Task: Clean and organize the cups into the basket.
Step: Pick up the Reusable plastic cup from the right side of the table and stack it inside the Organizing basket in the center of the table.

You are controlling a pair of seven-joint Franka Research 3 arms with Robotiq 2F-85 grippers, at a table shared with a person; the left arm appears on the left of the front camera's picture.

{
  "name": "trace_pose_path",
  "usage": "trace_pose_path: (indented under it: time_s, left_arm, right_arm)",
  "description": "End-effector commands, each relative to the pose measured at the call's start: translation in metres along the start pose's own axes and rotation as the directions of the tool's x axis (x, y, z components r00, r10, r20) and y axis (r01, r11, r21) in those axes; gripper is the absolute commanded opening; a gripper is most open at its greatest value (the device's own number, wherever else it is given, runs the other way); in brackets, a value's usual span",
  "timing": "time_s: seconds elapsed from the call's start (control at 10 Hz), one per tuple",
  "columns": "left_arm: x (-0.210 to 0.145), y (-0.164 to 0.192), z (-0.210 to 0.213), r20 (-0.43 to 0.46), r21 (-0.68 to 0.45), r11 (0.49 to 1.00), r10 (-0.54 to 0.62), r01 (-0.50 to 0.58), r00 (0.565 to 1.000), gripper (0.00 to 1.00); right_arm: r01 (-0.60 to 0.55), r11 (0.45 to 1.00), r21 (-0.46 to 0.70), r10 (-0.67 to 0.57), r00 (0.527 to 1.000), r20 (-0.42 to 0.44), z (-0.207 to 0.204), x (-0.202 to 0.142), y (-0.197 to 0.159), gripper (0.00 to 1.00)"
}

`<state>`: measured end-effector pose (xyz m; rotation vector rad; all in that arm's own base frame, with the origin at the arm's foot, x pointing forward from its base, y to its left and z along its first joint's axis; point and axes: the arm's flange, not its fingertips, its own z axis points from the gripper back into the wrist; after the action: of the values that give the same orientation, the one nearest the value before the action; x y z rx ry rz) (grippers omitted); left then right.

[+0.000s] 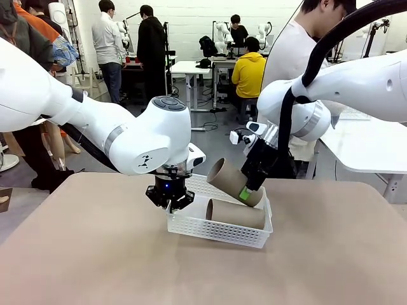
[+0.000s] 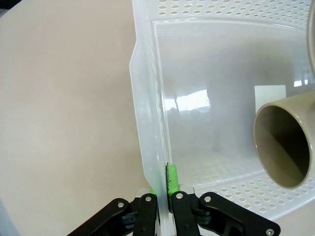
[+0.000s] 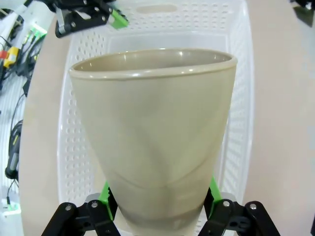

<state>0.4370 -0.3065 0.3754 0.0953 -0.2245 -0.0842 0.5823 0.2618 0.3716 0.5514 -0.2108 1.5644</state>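
Note:
The white perforated basket (image 1: 216,236) sits mid-table. My left gripper (image 1: 170,202) is shut on its left end wall, one finger on each side of the wall (image 2: 147,123); the green pad (image 2: 172,179) is inside the basket. One brown cup (image 1: 235,214) lies on its side in the basket, its open mouth (image 2: 283,142) facing the left gripper. My right gripper (image 1: 250,190) is shut on the narrow base of a second brown cup (image 1: 229,180), held tilted just above the basket's far side. In the right wrist view this cup (image 3: 152,132) hangs over the basket (image 3: 236,98).
A person (image 1: 299,57) stands at the far edge behind my right arm. A white table (image 1: 369,146) is at the back right. The tan tabletop (image 1: 95,254) has free room in front of and beside the basket.

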Motion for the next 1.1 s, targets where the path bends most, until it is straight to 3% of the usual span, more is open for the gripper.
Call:
trace_pose_path:
  time_s: [0.0, 0.3, 0.5, 1.0]
  left_arm:
    - [0.001, -0.001, 0.000, 0.002, 0.001, 1.000, -0.001, 0.001, 1.000, 0.00]
    - [0.001, -0.001, 0.000, 0.002, 0.001, 1.000, -0.001, 0.001, 1.000, 0.00]
    - [0.001, -0.001, 0.000, 0.002, 0.001, 1.000, -0.001, 0.001, 1.000, 0.00]
    - [0.001, -0.001, 0.000, 0.002, 0.001, 1.000, -0.001, 0.001, 1.000, 0.00]
  right_arm:
    - [-0.031, 0.999, 0.011, 0.032, 0.999, -0.043, -0.011, 0.001, -0.016, 0.81]
    - [-0.033, 0.998, 0.045, 0.037, 0.994, -0.101, -0.036, -0.001, -0.026, 0.81]
    - [-0.028, 0.998, 0.056, 0.034, 0.995, -0.096, -0.037, -0.002, -0.027, 1.00]
    - [-0.047, 0.998, 0.049, 0.048, 0.999, -0.022, -0.018, -0.005, -0.010, 1.00]
